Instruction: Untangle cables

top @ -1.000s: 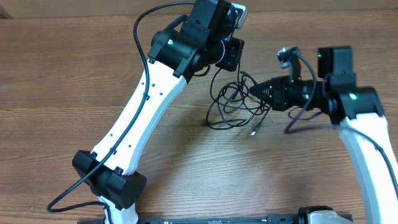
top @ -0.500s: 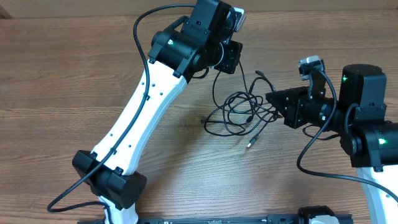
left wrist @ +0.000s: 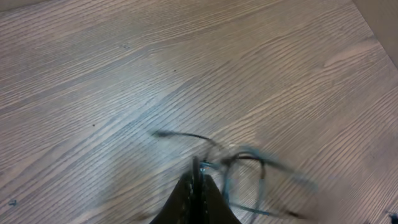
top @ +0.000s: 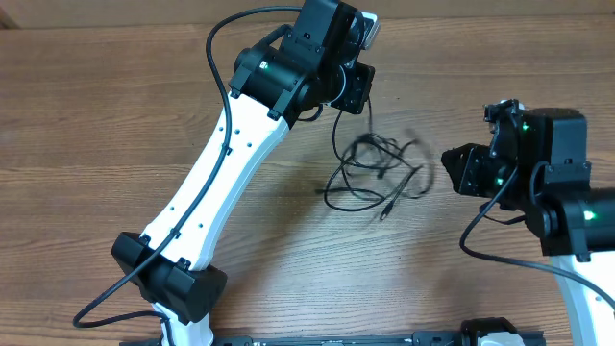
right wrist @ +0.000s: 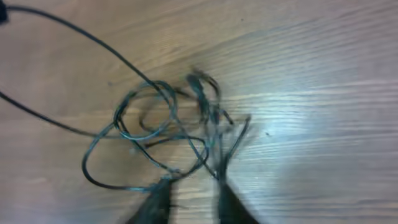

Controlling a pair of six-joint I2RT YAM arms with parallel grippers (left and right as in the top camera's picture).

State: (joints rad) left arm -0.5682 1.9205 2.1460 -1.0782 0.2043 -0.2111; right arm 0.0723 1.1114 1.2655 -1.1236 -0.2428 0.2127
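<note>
1. The left gripper [left wrist: 198, 177] is seen pressed together on a bluish strand of the cables [top: 377, 171].
2. The cables are found as a loose tangle hanging in the air [top: 86, 125] between the two arms, with two strands rising to the left gripper.
3. The right gripper [right wrist: 191, 186] is seen with its fingers apart and nothing clamped.
4. In the overhead view it is placed to the right of the tangle, apart from it.
5. The cables are shown blurred in both wrist views.

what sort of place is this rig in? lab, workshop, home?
Probably a robotics lab bench, though the room itself is out of view: a wood-grain tabletop, a white-and-black left arm and right arm, and a tangle of thin black cables between them.
</note>
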